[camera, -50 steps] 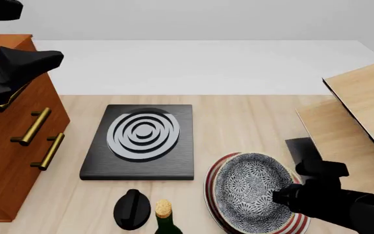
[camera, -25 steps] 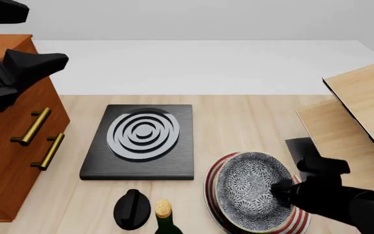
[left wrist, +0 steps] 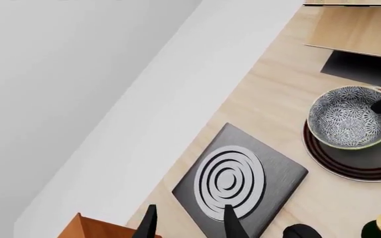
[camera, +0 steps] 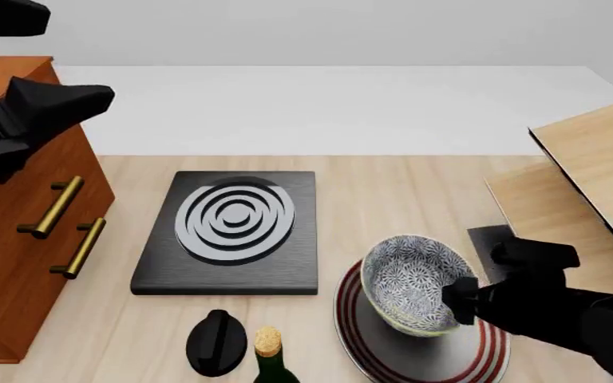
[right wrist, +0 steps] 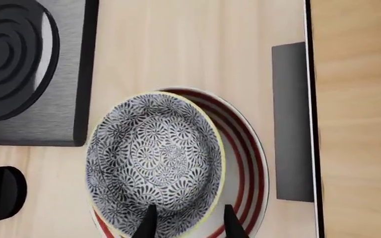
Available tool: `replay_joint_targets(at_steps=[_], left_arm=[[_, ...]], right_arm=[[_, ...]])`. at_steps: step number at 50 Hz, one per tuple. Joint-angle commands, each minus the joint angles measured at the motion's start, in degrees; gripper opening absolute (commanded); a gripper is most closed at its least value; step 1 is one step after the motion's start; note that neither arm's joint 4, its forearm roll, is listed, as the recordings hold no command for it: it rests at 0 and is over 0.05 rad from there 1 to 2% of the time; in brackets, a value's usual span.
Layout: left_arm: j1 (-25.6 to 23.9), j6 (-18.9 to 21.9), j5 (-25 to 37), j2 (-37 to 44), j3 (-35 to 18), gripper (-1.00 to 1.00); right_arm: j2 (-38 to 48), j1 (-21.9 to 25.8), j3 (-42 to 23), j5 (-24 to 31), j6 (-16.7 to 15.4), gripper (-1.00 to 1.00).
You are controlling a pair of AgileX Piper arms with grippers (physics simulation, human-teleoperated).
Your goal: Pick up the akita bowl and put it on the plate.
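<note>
The akita bowl (camera: 413, 275) (right wrist: 152, 161) (left wrist: 346, 116), black-and-white patterned with a pale rim, stands tilted on the plate (camera: 392, 359) (right wrist: 247, 158) (left wrist: 356, 166), which is white with red rings. My right gripper (camera: 458, 302) (right wrist: 190, 225) is at the bowl's near-right rim. Its fingers stand apart, one inside and one outside the rim, and look open. My left gripper (camera: 83, 100) (left wrist: 190, 225) hangs open and empty high above the cabinet at far left, well away from the bowl.
A black square slab with grey rings (camera: 232, 227) lies left of the plate. A wooden cabinet with brass handles (camera: 19, 239) fills the left edge. A corked bottle (camera: 269, 347) and a black knob-like object (camera: 216, 343) stand near the front. Wooden boards (camera: 594, 183) rise at right.
The bowl was tilted toward the camera and looked larger. Now it is still tilted but lower, so more of the plate shows. The left arm has barely moved.
</note>
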Motion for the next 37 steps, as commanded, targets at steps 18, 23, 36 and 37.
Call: replay_joint_targets(at_steps=[18, 23, 36, 37], left_arm=[[-1.3, -1.5, 2.3, -1.6, 4.4, 1.0], [-1.0, -1.0, 2.4, -2.4, 4.6, 1.0], [-1.6, -3.8, 3.1, -6.0, 4.1, 1.0], [-1.0, -4.1, 2.9, -6.9, 4.3, 1.0]], right_arm=[[-10.8, -2.7, -16.4, 16.3, -9.1, 1.0], [-15.0, -3.4, -17.3, 16.4, -11.0, 1.0], [-30.9, -7.4, -12.5, 9.4, -19.6, 1.0], [-32.9, -7.9, -12.8, 9.2, -20.6, 1.0]])
